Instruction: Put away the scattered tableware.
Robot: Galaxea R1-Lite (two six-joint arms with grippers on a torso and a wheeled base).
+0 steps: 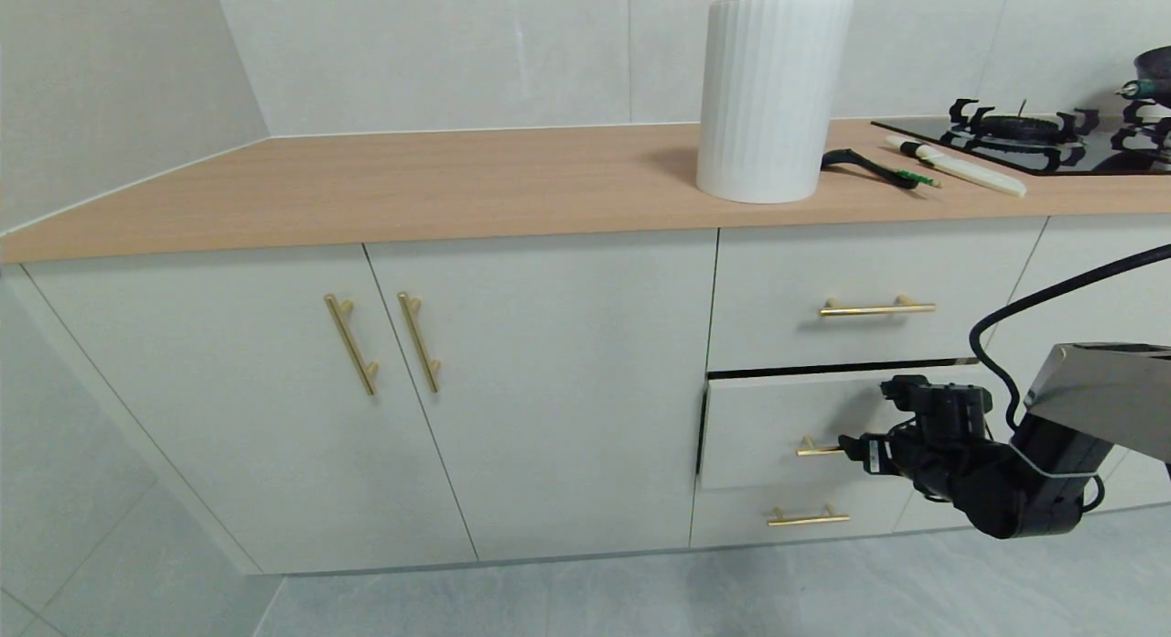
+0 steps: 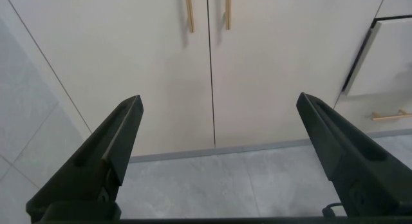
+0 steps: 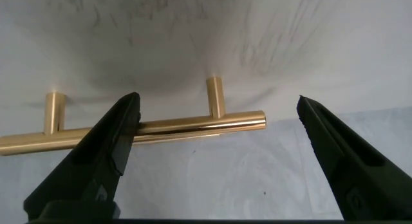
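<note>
On the wooden counter (image 1: 457, 184) lie a black-handled utensil (image 1: 869, 168) and a long white knife-like piece (image 1: 961, 168), with a small green item (image 1: 919, 177) between them. Below them the middle drawer (image 1: 768, 417) stands slightly pulled out. My right gripper (image 1: 855, 449) is at that drawer's gold handle (image 1: 817, 449). In the right wrist view the gripper (image 3: 217, 102) is open, and the gold handle (image 3: 193, 126) runs across between the fingers, close to the drawer front. My left gripper (image 2: 219, 102) is open and holds nothing, low in front of the double cabinet doors (image 2: 212, 63).
A tall white ribbed cylinder (image 1: 773, 97) stands on the counter beside the utensils. A black gas hob (image 1: 1025, 138) lies at the far right. The top drawer (image 1: 874, 285) is closed, and a bottom drawer handle (image 1: 808, 518) sits near the grey floor (image 1: 549, 600).
</note>
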